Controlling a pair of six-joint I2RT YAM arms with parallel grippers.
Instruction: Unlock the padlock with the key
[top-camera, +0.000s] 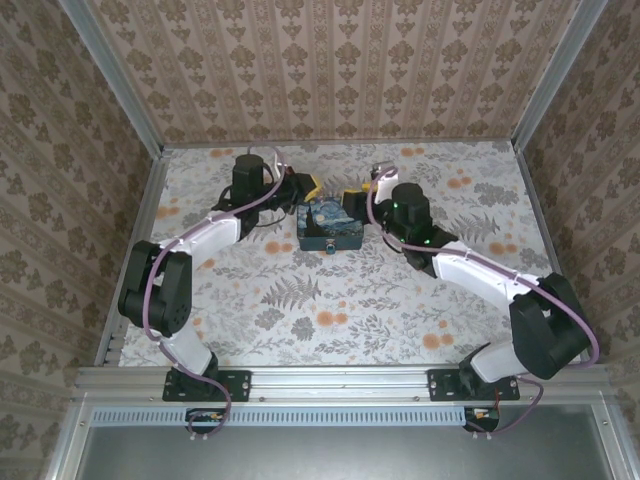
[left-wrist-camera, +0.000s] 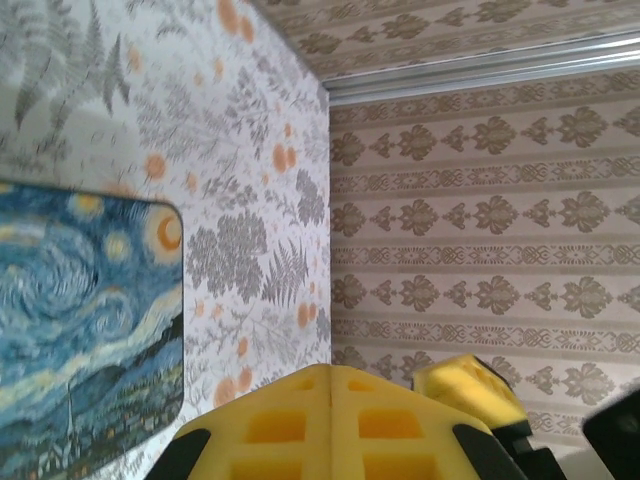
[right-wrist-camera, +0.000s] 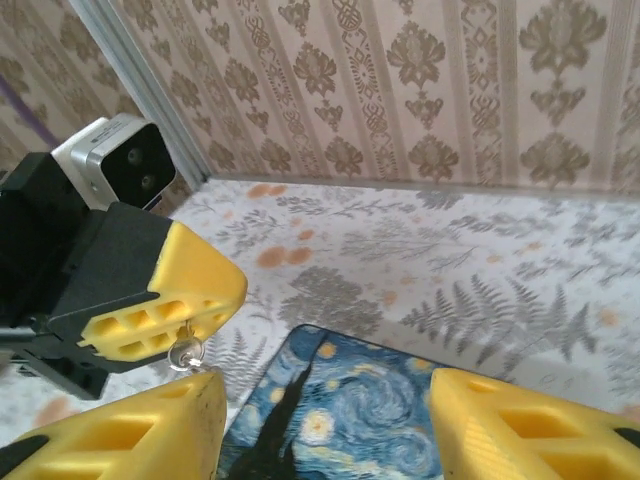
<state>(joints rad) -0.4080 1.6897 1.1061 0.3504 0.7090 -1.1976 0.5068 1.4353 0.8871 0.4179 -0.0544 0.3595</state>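
Left hand is extended over the far middle of the worktop, just beyond the far left corner of the Starry-Night box. Its yellow fingers are pressed together, one seam between them. In the right wrist view, a small metal piece with a ring end, taken to be the key, sticks out from under these clenched fingers; its blade is too small to make out. Right hand is near the box's far right corner and faces the left hand; the two are close but apart. Right hand is released, with its fingers wide apart above the printed lid and nothing between them. The padlock hangs from the clasp at the middle of the box's near edge. How its shackle stands cannot be told. Patterned walls enclose the worktop on three sides.
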